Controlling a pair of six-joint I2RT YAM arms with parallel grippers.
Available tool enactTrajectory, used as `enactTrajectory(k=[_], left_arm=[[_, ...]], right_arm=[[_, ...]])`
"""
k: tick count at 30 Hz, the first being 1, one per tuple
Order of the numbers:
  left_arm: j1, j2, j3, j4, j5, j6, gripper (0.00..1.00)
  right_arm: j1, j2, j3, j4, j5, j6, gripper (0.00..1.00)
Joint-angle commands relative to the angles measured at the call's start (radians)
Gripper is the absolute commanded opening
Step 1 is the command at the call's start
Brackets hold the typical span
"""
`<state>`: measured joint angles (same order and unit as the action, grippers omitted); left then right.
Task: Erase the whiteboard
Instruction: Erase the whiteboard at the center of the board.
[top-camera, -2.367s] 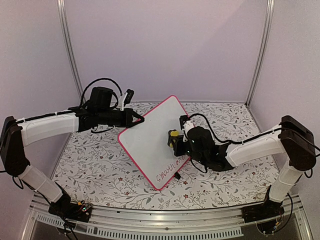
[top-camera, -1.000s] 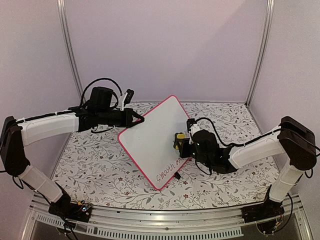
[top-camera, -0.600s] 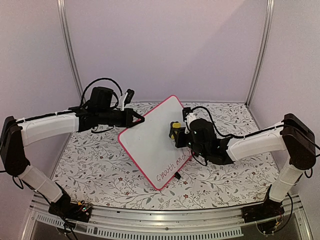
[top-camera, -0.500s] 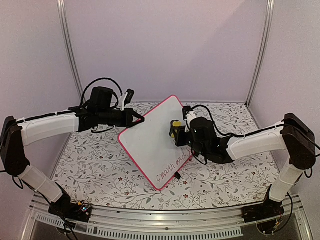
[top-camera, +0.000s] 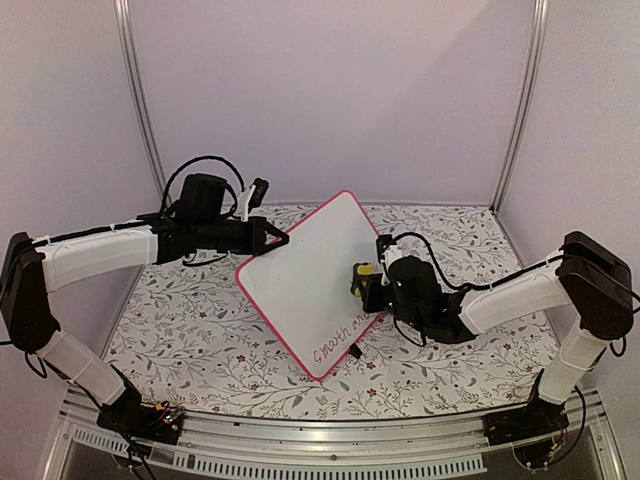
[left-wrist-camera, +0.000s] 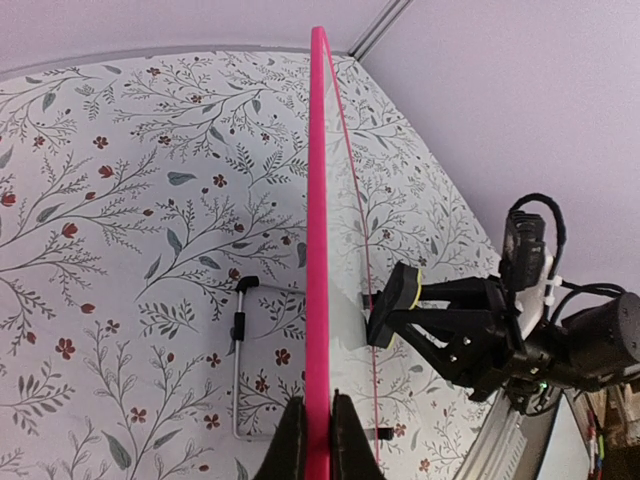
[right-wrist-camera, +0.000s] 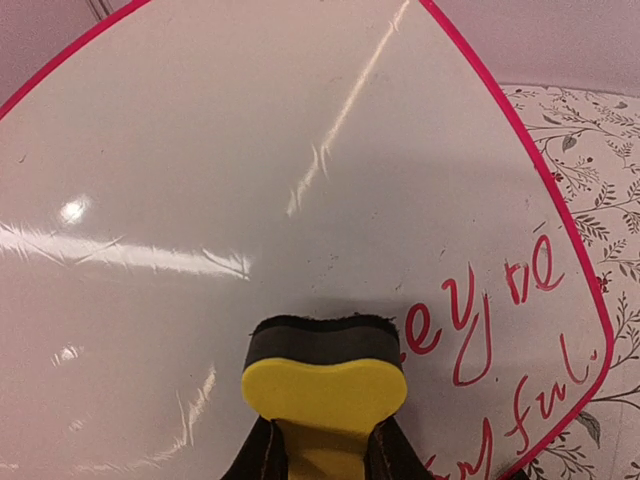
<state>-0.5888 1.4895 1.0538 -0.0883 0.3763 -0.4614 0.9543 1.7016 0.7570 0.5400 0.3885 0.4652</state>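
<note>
One whiteboard (top-camera: 300, 280), tilted, corner uppermost

The table (top-camera: 200, 340), floral-patterned, carries the whiteboard (top-camera: 295, 275), standing tilted on its lower corner; a thin metal rod (left-wrist-camera: 236, 370) lies just beside the whiteboard.

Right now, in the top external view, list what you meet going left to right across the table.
left arm's black elbow → left arm's white forearm → whiteboard → yellow eraser, near the board's right edge → right arm's white forearm → right arm's black elbow
</note>
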Motion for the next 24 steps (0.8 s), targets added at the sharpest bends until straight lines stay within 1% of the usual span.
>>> enactTrajectory(k=[1,9,14,18,24], left_arm=[[-0.024,0.038,-0.015,-0.048,-0.057,0.1,0.0],[-0.025,0.037,-0.015,-0.05,-0.068,0.104,0.0],[-0.025,0.039,-0.013,-0.051,-0.066,0.103,0.0],[-0.026,0.041,-0.014,-0.05,-0.066,0.103,0.0],[-0.025,0.042,-0.015,-0.05,-0.066,0.104,0.0]], right_arm=[[-0.005,-0.007,0.005,-0.023,0.006,-0.003,0.22],[-0.041,0.02,0.121,-0.022,-0.01,-0.051,0.22],[-0.052,0.025,0.143,-0.021,-0.022,-0.062,0.22],[-0.052,0.039,0.111,-0.019,-0.041,-0.043,0.22],[-0.051,0.032,-0.014,0.027,-0.061,0.025,0.21]])
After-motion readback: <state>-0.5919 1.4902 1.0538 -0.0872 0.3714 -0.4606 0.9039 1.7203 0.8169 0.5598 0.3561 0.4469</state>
